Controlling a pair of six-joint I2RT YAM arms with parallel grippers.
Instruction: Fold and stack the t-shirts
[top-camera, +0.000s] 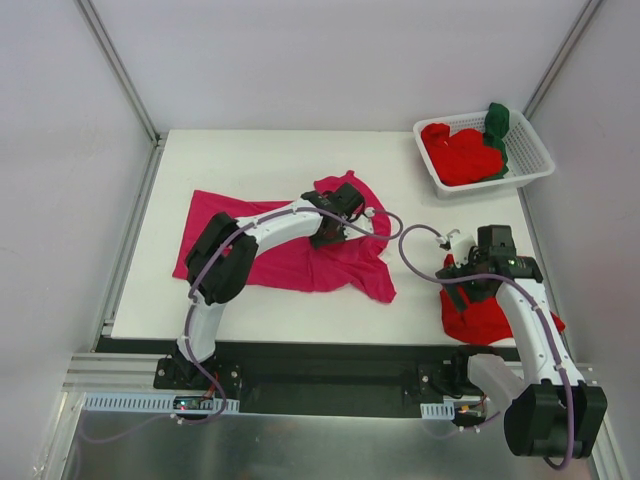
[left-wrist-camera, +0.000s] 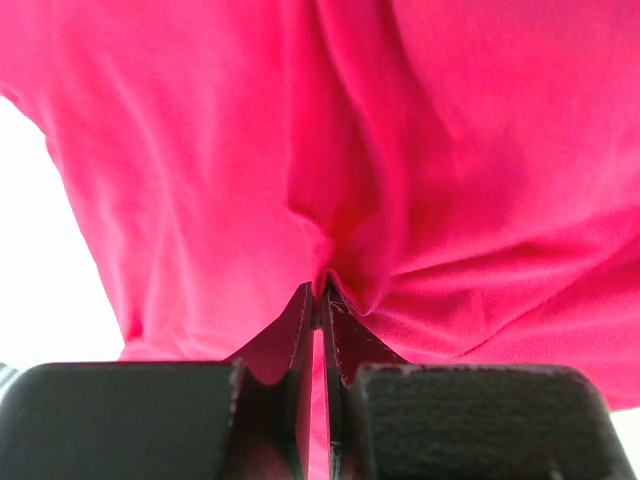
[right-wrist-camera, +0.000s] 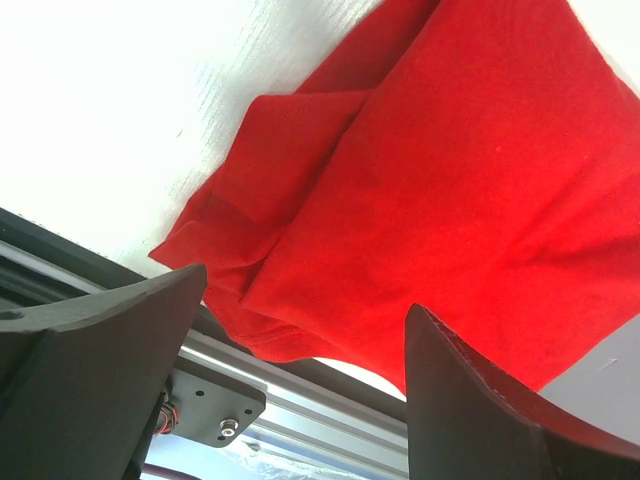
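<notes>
Magenta-pink t-shirt (top-camera: 300, 268) lies spread across the middle of your worktop (top-camera: 280, 160), bunched at its far right. Far right, a white basket (top-camera: 530, 150) holds red t-shirts (top-camera: 460, 155) and a dark green t-shirt (top-camera: 497, 125). A folded red t-shirt (top-camera: 480, 318) sits near right. Your left gripper (left-wrist-camera: 320, 300) is pinched tight on the magenta cloth. Your right gripper (right-wrist-camera: 308, 295) hangs above the folded one, jaws wide, holding nothing.

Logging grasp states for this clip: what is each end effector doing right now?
Left end effector: closed, pinching a fold of the magenta t-shirt.
Right end effector: open, holding nothing, near the red t-shirt.
</notes>
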